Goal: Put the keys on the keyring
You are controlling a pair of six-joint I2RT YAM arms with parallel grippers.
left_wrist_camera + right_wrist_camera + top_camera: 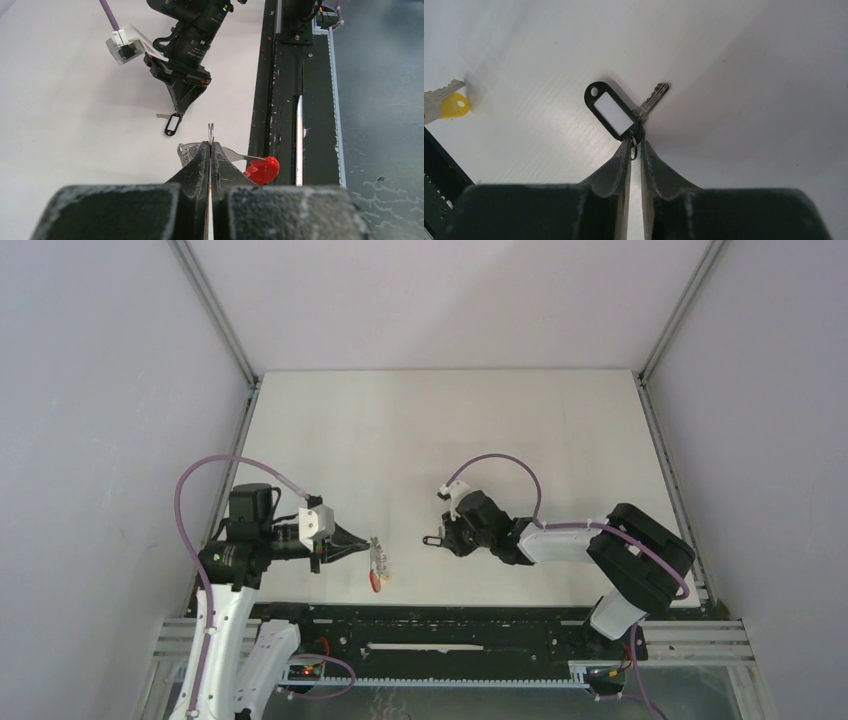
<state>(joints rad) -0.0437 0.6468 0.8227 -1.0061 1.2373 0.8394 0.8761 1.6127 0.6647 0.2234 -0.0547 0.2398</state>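
Note:
The keyring's red band (262, 170) and its bunch of wire rings (186, 152) hang at my left gripper (211, 144), which is shut on one wire ring (211, 131) that pokes out past the fingertips. In the top view the keyring (376, 568) sits near the table's front edge. The black-tagged key (613, 114) lies flat on the table. My right gripper (635, 142) is down over it, its jaws a narrow gap apart around the key's small ring (634, 148). The yellow-tagged key (446, 104) hangs with the bunch at my left gripper.
The black rail (285, 100) runs along the table's front edge, just beyond the red band. Grey walls enclose the white table (450, 430) on three sides. The two grippers face each other a short way apart.

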